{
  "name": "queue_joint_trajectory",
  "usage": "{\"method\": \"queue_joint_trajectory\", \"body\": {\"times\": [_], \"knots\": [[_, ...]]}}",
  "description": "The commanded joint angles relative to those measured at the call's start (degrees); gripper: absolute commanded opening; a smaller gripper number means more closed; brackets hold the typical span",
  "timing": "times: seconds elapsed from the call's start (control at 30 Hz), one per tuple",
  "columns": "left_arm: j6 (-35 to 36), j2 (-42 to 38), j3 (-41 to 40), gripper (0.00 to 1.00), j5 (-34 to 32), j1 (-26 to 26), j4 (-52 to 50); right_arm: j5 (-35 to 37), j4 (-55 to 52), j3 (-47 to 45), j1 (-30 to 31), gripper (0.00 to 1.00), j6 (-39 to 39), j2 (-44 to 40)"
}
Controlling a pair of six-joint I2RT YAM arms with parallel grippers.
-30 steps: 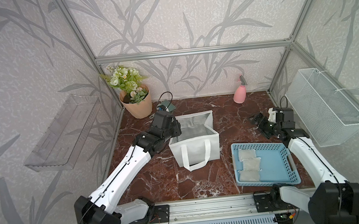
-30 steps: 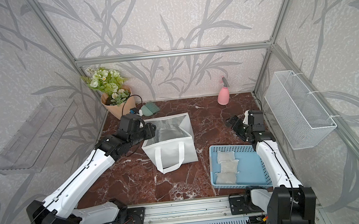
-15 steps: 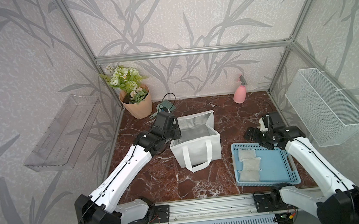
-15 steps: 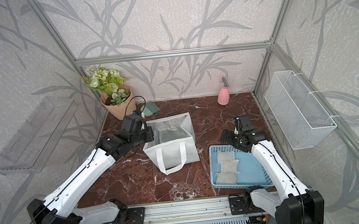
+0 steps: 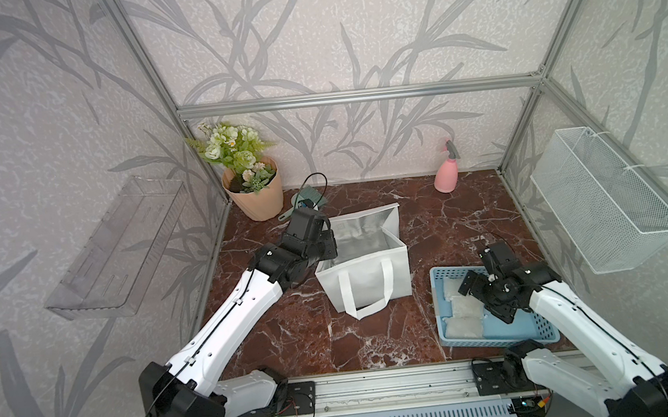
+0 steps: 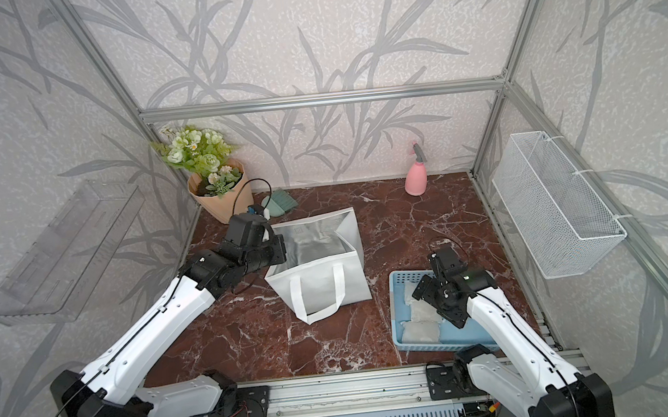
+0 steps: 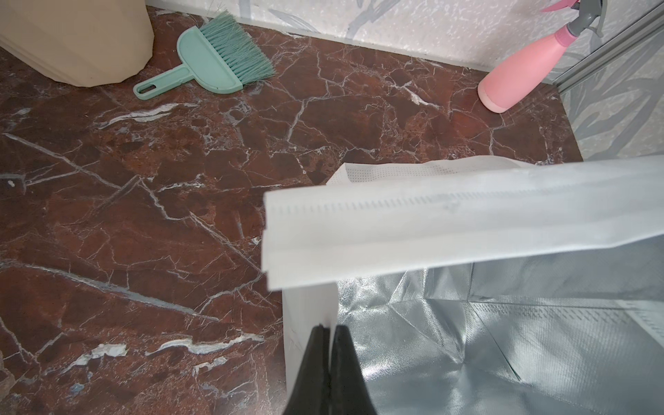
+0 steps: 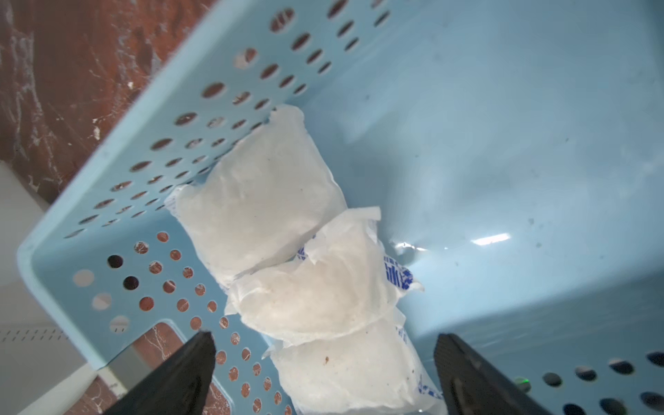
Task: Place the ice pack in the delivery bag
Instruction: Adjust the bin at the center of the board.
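Observation:
The white delivery bag point(image 5: 363, 273) point(image 6: 318, 280) stands open mid-table, its foil lining point(image 7: 467, 341) showing and its flap lid point(image 7: 431, 230) raised. My left gripper point(image 7: 328, 328) point(image 5: 327, 243) is shut on the top edge of the bag's left wall. Three white ice packs lie in a row in the blue tray point(image 5: 544, 331) point(image 8: 107, 172): one ice pack point(image 8: 258, 208) farthest, a second point(image 8: 319, 287) overlapping it, a third point(image 8: 352, 373) nearest. My right gripper point(image 8: 323, 345) point(image 5: 474, 292) hangs open just above the middle pack, one finger on each side, touching nothing.
A flower pot point(image 5: 257, 192) and a teal hand brush point(image 7: 215, 61) sit at the back left. A pink spray bottle point(image 5: 446, 173) stands at the back wall. A wire basket point(image 5: 603, 200) hangs on the right wall, a clear shelf point(image 5: 114, 247) on the left.
My left gripper has closed on the bag's left wall. My right arm has swung from the back right of the table forward and down over the tray, staying open.

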Motion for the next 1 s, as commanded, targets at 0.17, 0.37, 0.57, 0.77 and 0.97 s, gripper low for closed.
{"method": "queue_joint_trajectory", "body": {"times": [0.17, 0.37, 0.57, 0.77, 0.97], "knots": [[1.78, -0.58, 0.18, 0.0, 0.56, -0.31, 0.69, 4.32, 8.69, -0.1, -8.87, 0.99, -0.63, 4.92], [1.28, -1.11, -0.6, 0.0, 0.53, -0.26, 1.16, -0.44, 19.76, 1.79, -16.19, 1.0, -9.53, 14.91], [1.35, -1.18, -1.01, 0.0, -0.14, -0.25, 1.93, -7.9, 29.22, 9.41, -15.72, 0.99, -16.43, 29.74], [1.68, -0.61, -0.39, 0.01, -1.4, -0.25, 2.29, -8.96, 29.72, 22.56, -14.1, 0.99, -20.63, 41.43], [2.27, -0.14, -0.26, 0.01, -1.32, -0.27, 3.39, -1.71, 14.04, 34.0, -10.45, 0.99, -21.76, 44.7]]}}
